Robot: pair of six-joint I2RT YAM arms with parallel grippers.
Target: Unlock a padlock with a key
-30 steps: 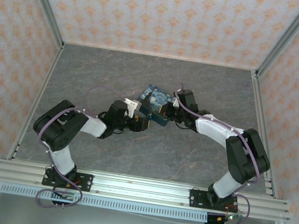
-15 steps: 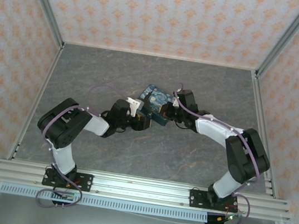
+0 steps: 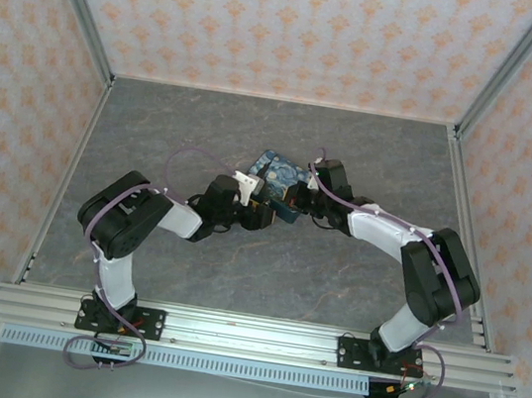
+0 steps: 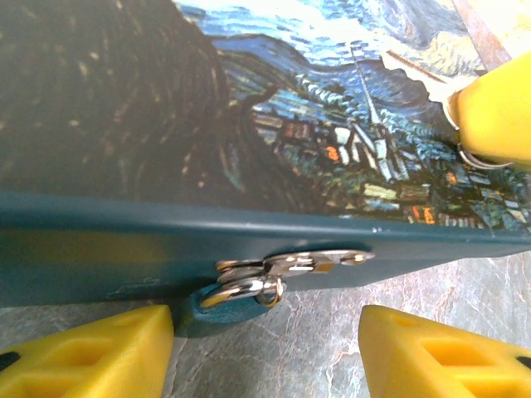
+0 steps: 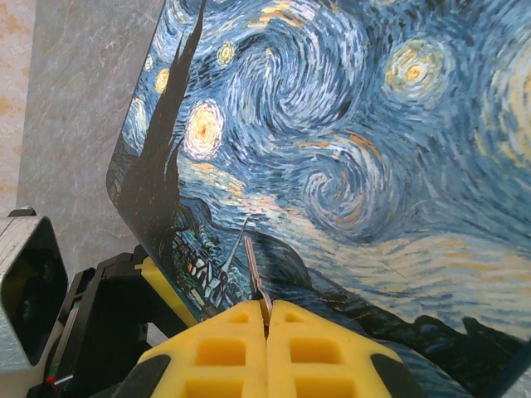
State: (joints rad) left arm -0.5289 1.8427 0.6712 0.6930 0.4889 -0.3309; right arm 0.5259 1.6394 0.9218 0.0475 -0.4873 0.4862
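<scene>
Padlock point(image 4: 220, 308), tiny and teal-grey, hangs by a thin silver shackle from the metal hasp point(image 4: 290, 264) on the dark teal side wall of a rectangular tin point(image 4: 124, 124). The tin's lid is printed with a swirling blue-and-yellow night sky. The padlock sits low on that wall, its body down by the grey marbled desk point(image 3: 336, 270); I cannot tell whether it rests on the surface.

From above, the tin lies near the middle of the desk, with my two arms meeting at it from either side. My left fingers point(image 3: 259, 215) are at the tin's near edge. In my left wrist view their two yellow tips stand well apart, gripping nothing, one on each side of the padlock and just below it, facing the side wall head on.

My right fingers point(image 5: 266, 327) are pressed together on the key point(image 5: 251, 261), pinching its head so the narrow metal blade sticks out ahead of them. The blade lies over the painted lid near the edge of the tin, above the side wall where the padlock hangs and apart from it. I cannot tell whether the blade touches the lid. In my left wrist view the key's toothed edge shows at the upper right, beside one yellow right fingertip.
</scene>
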